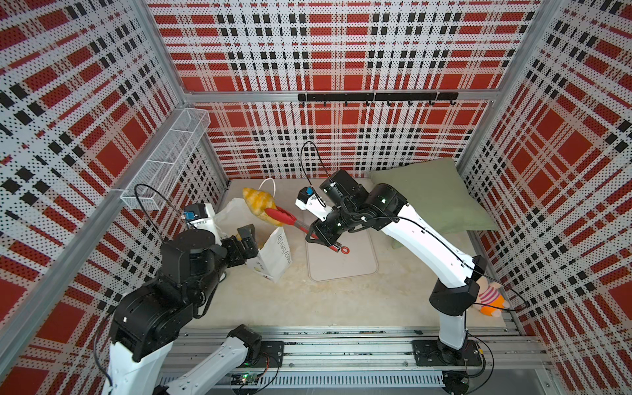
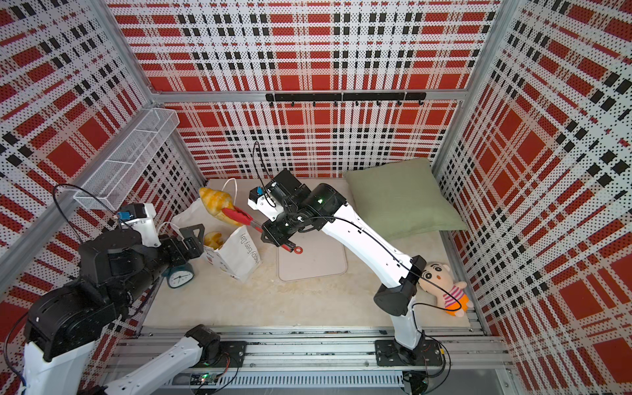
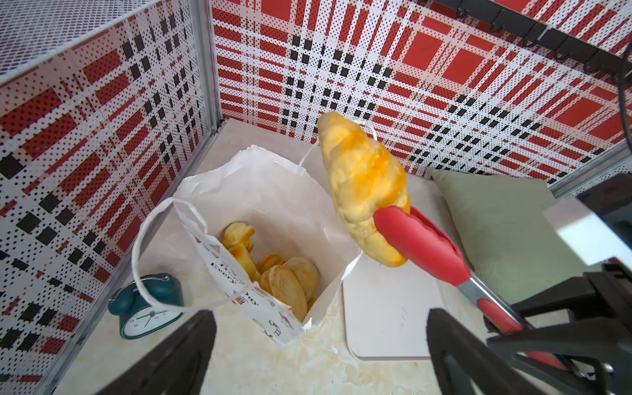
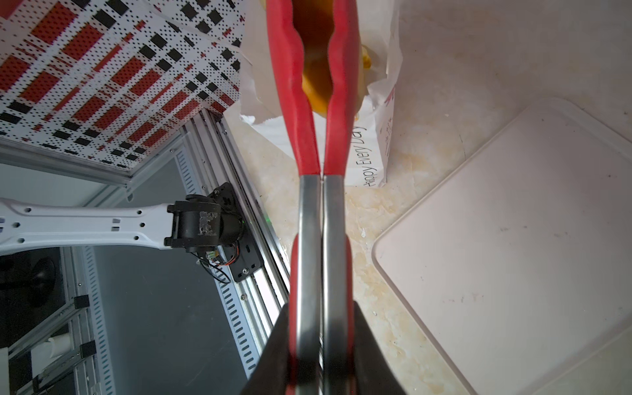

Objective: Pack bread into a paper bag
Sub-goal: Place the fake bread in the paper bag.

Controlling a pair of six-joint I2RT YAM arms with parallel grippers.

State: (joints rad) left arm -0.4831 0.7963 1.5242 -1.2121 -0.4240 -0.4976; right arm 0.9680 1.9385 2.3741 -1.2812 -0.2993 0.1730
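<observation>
Centrally, one croissant hangs in the air over the open mouth of the paper bag, pinched at its lower end by the red tips of one pair of tongs. The right gripper is pressed together on the tongs' steel handles. The left gripper stands spread wide just beside the bag's near rim, grasping nothing.

The bag's side reads "Happy Every Day" in the right wrist view; smaller coloured print on its narrow side is too small to read. Inside lie several overlapping bread pieces; their exact number cannot be told. Two white cord handles rise from the rim.

The bag stands near the back left corner of the table, with one pale tray just beside it and bare tabletop in front of both. One teal alarm clock sits on the bag's other side, one green cushion fills the back right corner, and one plush doll lies at the right edge.
</observation>
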